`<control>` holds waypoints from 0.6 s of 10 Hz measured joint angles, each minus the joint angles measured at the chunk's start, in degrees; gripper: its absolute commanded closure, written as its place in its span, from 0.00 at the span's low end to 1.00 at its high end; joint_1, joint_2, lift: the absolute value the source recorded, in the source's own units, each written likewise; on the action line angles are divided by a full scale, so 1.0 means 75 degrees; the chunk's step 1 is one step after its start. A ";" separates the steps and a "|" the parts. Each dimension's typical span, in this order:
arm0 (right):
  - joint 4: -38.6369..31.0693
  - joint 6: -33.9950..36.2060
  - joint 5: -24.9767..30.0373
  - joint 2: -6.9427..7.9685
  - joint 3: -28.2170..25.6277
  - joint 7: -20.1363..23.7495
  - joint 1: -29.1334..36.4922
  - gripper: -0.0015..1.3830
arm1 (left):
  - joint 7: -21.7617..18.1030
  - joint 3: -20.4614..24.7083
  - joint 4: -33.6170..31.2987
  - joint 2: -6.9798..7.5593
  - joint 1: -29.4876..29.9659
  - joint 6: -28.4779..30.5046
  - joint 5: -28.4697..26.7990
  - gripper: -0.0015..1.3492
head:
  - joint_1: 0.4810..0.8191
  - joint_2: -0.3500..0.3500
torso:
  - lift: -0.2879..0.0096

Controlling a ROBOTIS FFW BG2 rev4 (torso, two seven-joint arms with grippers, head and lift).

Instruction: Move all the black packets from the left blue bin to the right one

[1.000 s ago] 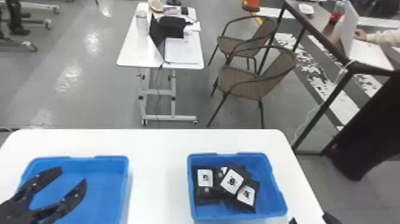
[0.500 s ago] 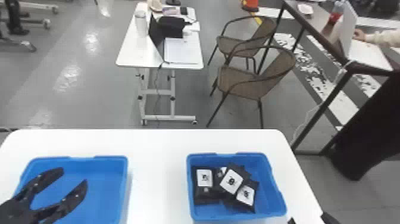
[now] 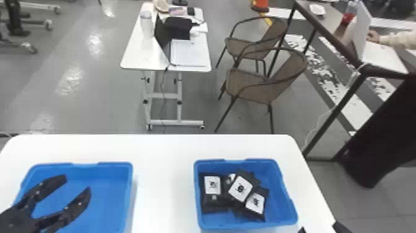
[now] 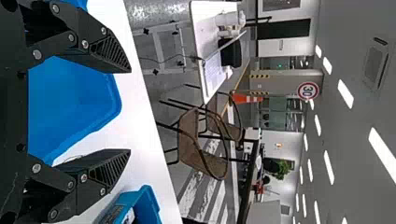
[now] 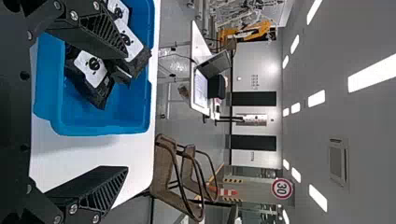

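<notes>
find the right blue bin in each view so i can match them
Head view: right blue bin, on the table's right side, holding black packets.
Left wrist view: the bin, cut off by the picture's edge.
Right wrist view: the bin, partly behind the right gripper.
Shared landmark: brown chairs.

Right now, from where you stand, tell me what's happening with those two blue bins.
The robot looks to be at or near the end of moving black packets into the right bin, where at least four lie heaped. The visible part of the left bin holds none. The left gripper is open and empty above the left bin; the right gripper, also open and empty, is by the right bin's near right side.
</notes>
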 measured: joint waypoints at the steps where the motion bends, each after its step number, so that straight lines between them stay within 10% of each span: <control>1: 0.0008 0.0000 -0.0006 0.0000 0.0010 0.0000 0.0000 0.12 | 0.0000 -0.0001 0.0007 0.0004 0.0000 0.0017 0.0013 0.34 | 0.63 0.27 | 0.97; 6: 0.0047 0.0018 -0.0039 0.0000 0.0063 -0.0001 0.0006 0.12 | 0.0000 -0.0018 0.0019 0.0008 -0.0003 0.0093 0.0033 0.35 | 0.63 0.27 | 0.97</control>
